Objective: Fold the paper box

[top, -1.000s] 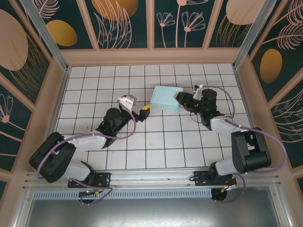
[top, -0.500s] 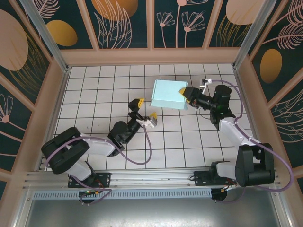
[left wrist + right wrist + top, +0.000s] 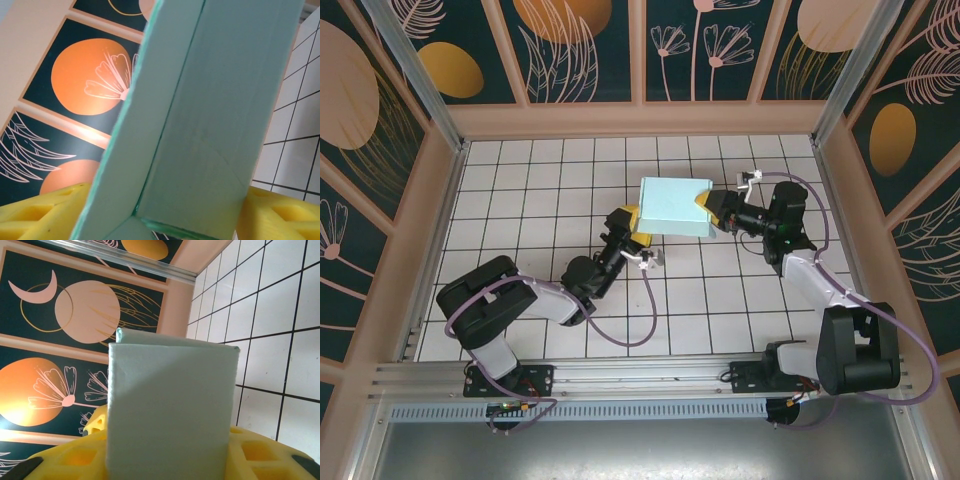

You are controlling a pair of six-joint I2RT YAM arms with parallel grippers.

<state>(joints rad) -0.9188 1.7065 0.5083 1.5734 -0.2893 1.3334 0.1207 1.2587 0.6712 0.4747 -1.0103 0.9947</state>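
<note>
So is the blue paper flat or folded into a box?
Folded into a box. The paper box shows a top face and side walls meeting at creased edges.

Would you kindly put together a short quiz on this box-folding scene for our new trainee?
1. True or false: the paper box is a flat, unfolded sheet.
2. Which gripper has the box between its fingers? A) the left gripper alone B) the right gripper alone C) both
3. In the top view, at which side of the box does the right gripper stand?
Key: 1. False: the left wrist view shows folded walls meeting at a crease. 2. C. 3. Its right side; the left gripper is at its lower left corner.
</note>
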